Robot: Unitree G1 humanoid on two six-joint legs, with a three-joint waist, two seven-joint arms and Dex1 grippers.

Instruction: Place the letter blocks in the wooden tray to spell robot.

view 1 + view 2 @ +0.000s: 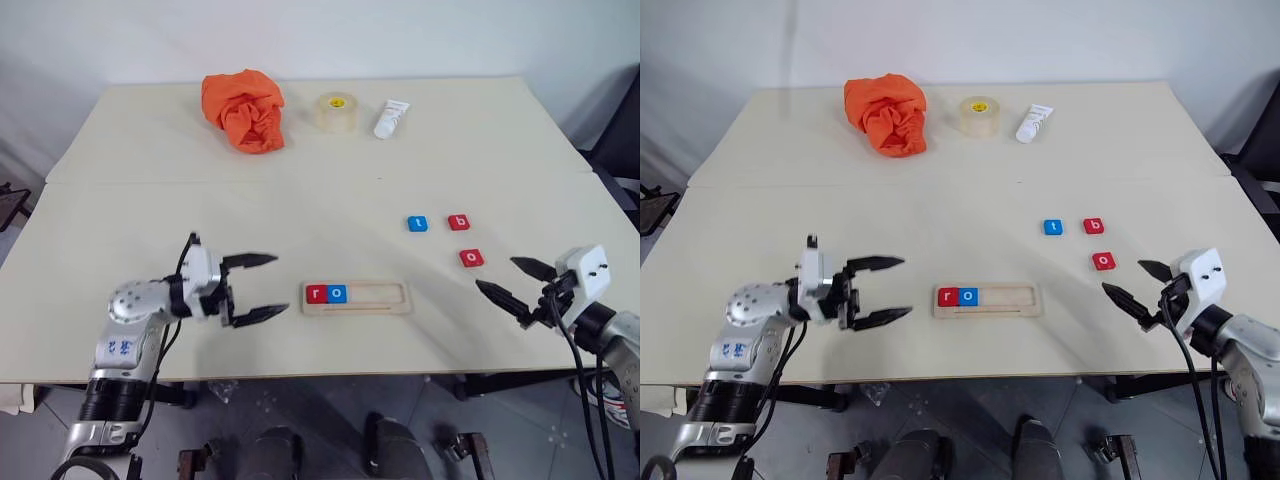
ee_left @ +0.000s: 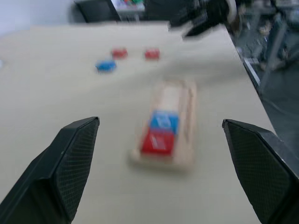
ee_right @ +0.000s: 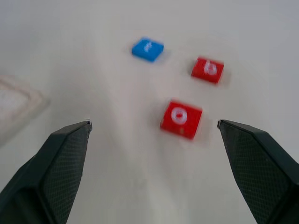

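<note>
The jaws of both the left gripper (image 1: 258, 288) and the right gripper (image 1: 515, 281) are spread wide and empty — r and o are seated at the wooden tray's (image 1: 357, 299) left end near the table's (image 1: 150, 200) front edge, while the loose letter blocks (image 1: 471, 258) are left toward its right edge, within the right gripper's reach.

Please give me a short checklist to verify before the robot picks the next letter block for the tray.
1. Red r and blue o seated at the wooden tray's left end: ok.
2. Third slot free: ok.
3. Red b block lying free on the table: ok.
4. Right gripper open, empty: ok.
5. Left gripper open, clear of tray: ok.
6. Right gripper aimed at b: not ok, red o lies between its fingers.
</note>
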